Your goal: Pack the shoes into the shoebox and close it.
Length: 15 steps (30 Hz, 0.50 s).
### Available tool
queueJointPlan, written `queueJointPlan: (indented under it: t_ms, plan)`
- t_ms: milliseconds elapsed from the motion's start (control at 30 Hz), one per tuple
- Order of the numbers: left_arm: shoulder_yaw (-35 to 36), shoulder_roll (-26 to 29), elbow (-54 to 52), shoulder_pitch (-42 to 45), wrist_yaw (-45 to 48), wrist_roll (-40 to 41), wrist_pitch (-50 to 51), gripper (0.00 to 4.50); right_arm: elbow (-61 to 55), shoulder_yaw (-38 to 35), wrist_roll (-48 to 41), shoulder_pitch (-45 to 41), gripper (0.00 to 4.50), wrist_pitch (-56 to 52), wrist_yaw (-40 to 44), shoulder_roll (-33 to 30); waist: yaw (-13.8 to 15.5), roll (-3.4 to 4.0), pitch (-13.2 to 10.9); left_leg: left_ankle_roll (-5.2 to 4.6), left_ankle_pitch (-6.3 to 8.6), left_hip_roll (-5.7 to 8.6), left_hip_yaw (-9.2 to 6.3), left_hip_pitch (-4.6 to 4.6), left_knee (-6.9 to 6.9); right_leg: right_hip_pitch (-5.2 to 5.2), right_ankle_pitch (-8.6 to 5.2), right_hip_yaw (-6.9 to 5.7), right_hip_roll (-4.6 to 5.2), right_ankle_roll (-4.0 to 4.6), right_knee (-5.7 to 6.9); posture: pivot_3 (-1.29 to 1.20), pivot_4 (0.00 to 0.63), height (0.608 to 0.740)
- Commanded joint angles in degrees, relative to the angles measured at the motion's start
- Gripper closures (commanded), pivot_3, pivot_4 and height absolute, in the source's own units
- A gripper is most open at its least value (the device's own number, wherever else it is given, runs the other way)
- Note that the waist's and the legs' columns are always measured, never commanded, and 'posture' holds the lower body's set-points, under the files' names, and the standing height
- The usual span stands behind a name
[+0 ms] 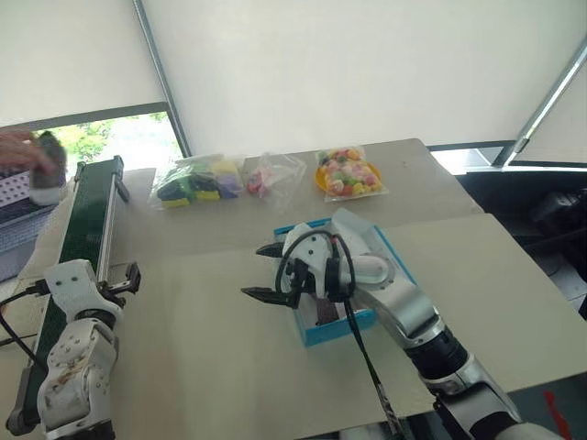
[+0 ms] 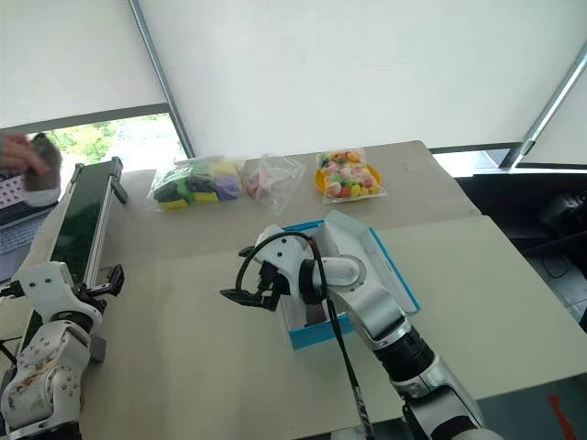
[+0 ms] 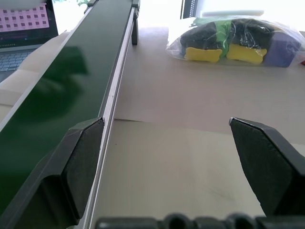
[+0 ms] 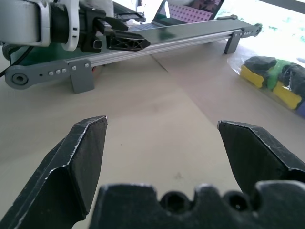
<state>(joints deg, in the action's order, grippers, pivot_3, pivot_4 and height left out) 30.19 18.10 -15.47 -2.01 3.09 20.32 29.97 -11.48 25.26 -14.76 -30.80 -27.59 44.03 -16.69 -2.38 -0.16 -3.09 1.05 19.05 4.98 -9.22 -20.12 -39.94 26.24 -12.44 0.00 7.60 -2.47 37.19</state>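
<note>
The bright blue shoebox (image 1: 316, 332) lies open on the table's middle, its white lid (image 1: 359, 229) raised behind it. My right arm reaches across the box and hides most of its inside. A dark patch (image 1: 325, 313) shows in there, and I cannot tell whether it is a shoe. My right gripper (image 1: 264, 272) hangs open just left of the box, pointing left, with nothing between its fingers (image 4: 83, 157). My left gripper (image 1: 122, 280) is open and empty beside the conveyor. At the far left a person's hand (image 1: 18, 147) holds a dark grey thing (image 1: 48, 170), perhaps a shoe.
A long green conveyor belt (image 1: 87, 220) runs along the table's left side, with a laptop (image 3: 21, 24) beyond it. Three clear bags of colourful items (image 1: 197, 181) (image 1: 271, 174) (image 1: 348, 172) lie at the back. Bare table stretches between the conveyor and the box.
</note>
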Motion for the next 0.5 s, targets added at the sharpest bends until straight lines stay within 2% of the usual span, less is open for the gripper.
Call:
queueJointPlan:
  t_ms: [33,267,500]
  plan:
    - [0.6,-0.35,-1.23,0.38,-0.76,-0.22,-1.77,0.0,-0.61,-0.89,-0.64,-1.42,0.14,2.49,2.41,0.65,0.05,0.0,0.0,0.0,0.0,0.0,-0.01,0.0,0.0,0.0,0.0,0.0,0.0,0.0,0.0,0.0,0.15,0.646]
    - [2.18,-0.54,-0.51,0.01,-1.0,0.88,-0.9,0.0,0.45,-1.13,0.11,-1.7,0.14,5.0,6.35,-0.15,0.03,0.0,0.0,0.01,-0.01,-0.05,-0.01,0.0,-0.02,-0.01,0.0,-0.03,-0.04,0.0,0.0,0.0,0.15,0.646]
    - [2.9,-0.81,0.92,0.29,-1.69,1.26,-0.25,0.0,3.05,-1.04,2.83,-1.97,0.14,6.73,5.66,0.06,0.08,0.0,0.0,0.02,-0.02,-0.05,-0.01,0.0,-0.02,-0.01,0.0,-0.05,-0.04,0.0,0.0,0.0,0.15,0.646]
